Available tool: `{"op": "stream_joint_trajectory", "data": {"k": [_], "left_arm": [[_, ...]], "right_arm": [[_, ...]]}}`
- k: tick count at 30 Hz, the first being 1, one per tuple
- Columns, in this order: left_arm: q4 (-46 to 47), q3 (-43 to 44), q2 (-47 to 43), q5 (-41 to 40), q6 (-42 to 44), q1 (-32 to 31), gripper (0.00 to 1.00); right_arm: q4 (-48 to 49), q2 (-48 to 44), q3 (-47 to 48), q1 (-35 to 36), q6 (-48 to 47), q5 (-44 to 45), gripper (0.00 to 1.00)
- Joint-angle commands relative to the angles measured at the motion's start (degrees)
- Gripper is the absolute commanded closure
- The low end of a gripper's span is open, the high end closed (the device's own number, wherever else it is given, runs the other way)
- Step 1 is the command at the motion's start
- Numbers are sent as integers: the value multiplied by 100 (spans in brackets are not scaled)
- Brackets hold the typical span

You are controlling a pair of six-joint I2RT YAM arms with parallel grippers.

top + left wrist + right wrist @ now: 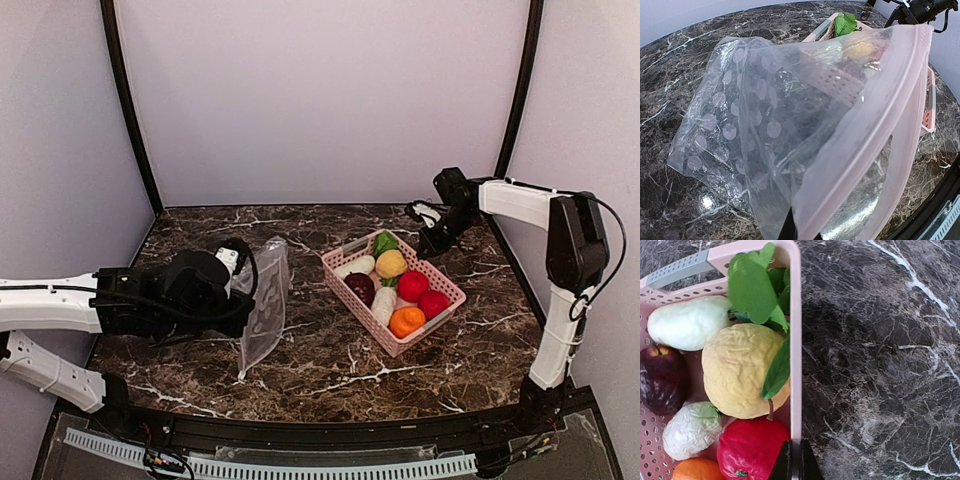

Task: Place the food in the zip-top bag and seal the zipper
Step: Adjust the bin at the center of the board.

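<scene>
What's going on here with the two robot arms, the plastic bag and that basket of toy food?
The left gripper holds the clear zip-top bag upright by its mouth edge over the marble table. The bag is empty. The right gripper is clamped on the rim of the pink basket. All the toy food sits in that basket, so nothing has been bagged yet.

The top view looks down from above the near edge on the whole counter. The left wrist view is very near the clear bag. The right wrist view looks down, close on the pink basket. All share its green leaf.
</scene>
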Motion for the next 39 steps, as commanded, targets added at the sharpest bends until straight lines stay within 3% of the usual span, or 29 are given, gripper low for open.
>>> {"op": "stream_joint_trajectory", "data": {"k": [1, 10, 15, 20, 24, 28, 32, 34, 35, 36, 37, 39], "left_arm": [[-137, 436, 190, -7, 32, 21, 99], [-550, 1722, 1500, -113, 282, 218, 99], [-862, 2691, 2527, 499, 409, 506, 99], [-808, 3244, 3004, 1131, 742, 765, 99], [-383, 3260, 3220, 1691, 1483, 913, 99], [-65, 3390, 3524, 2001, 2203, 926, 99], [-151, 3445, 3503, 2028, 2276, 1045, 99], [17, 3215, 3321, 2091, 2180, 1121, 99], [115, 2985, 3176, 2069, 2154, 1138, 99], [296, 2866, 3119, 1964, 2095, 1157, 99], [378, 2667, 3013, 1904, 2056, 1165, 99], [464, 2544, 2928, 1746, 1990, 1172, 99]], "right_arm": [[113, -212, -339, -204, 639, 374, 100], [198, -1356, -1661, -319, 1098, -93, 100], [-205, -1707, -1846, -391, 790, -946, 71], [-711, -1959, -1543, -666, 74, -986, 61], [-698, -2343, -1197, -686, -499, -1219, 58], [-248, -2687, -1081, -686, -851, -1804, 57], [637, -2985, -953, -682, -772, -1940, 55], [1182, -3155, -904, -681, -619, -1865, 48], [1436, -3228, -902, -684, -520, -1820, 37], [1649, -3277, -941, -690, -417, -1768, 11], [1820, -3272, -945, -680, -323, -1735, 3], [1688, -3005, -679, -678, -194, -1836, 1]]}}
